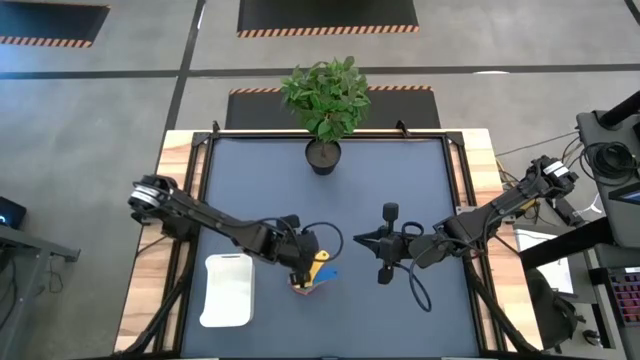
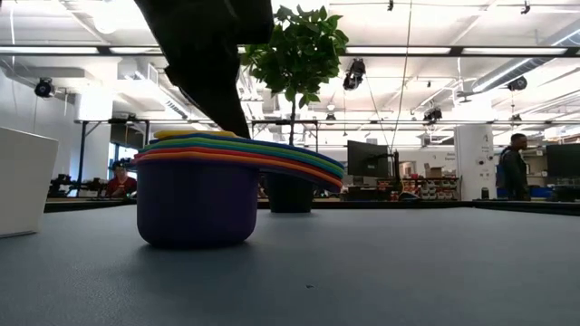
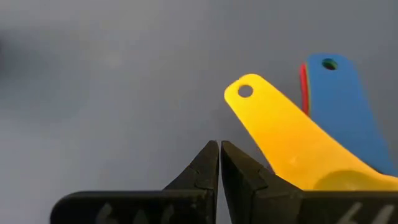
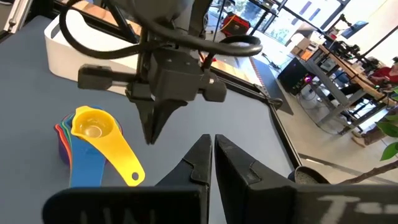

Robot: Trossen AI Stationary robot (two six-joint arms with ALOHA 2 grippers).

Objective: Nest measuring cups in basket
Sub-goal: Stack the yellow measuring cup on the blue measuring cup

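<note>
Hovering shut and empty, the left gripper (image 4: pixel 151 127) sits just above the nested stack of coloured plastic measuring cups (image 1: pixel 312 276), handles pointing right; the shallow white rectangular basket (image 1: pixel 228 290) lies just left.

Measuring cups (image 2: pixel 195 195) sit nested in one stack on the counter, purple at bottom, yellow cup (image 4: pixel 93 124) on top, handles fanned out. White basket (image 1: pixel 228 290) lies just beside the stack, w/ no cups inside.
</note>
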